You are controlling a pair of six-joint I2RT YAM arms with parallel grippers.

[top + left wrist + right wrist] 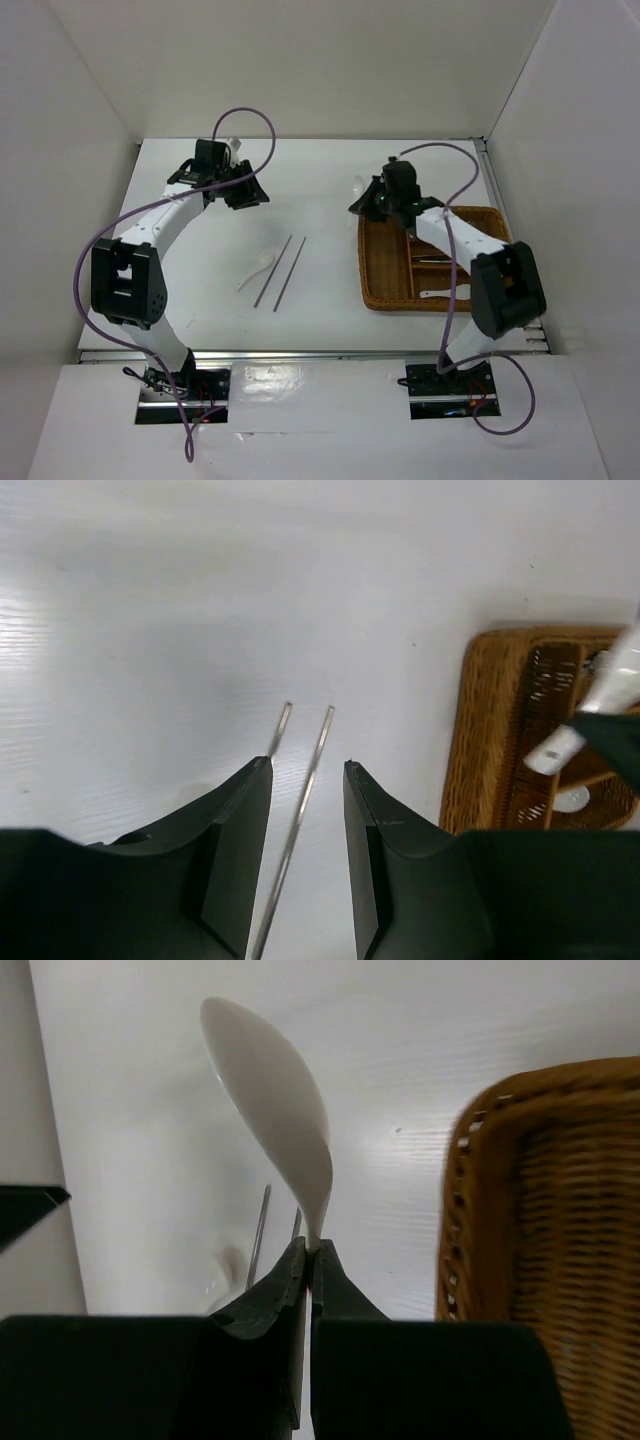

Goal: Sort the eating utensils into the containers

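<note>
My right gripper (312, 1246) is shut on the handle of a white spoon (272, 1090), whose bowl points up and away. It hangs just left of the wicker tray (378, 262), by the tray's far left corner. The right gripper (363, 205) and its spoon (358, 188) also show from above. My left gripper (307, 765) is open and empty, hovering over the back left of the table (245, 192). Two thin chopsticks (282, 272) lie side by side at mid-table, one chopstick (318, 745) showing between the left jaws. A second white spoon (257, 271) lies beside them.
Inside the tray lie metal forks (432, 261) and another white spoon (437, 294). White walls close in the table on the left, right and back. The tray's rim (452, 1210) stands close on the right of the right gripper.
</note>
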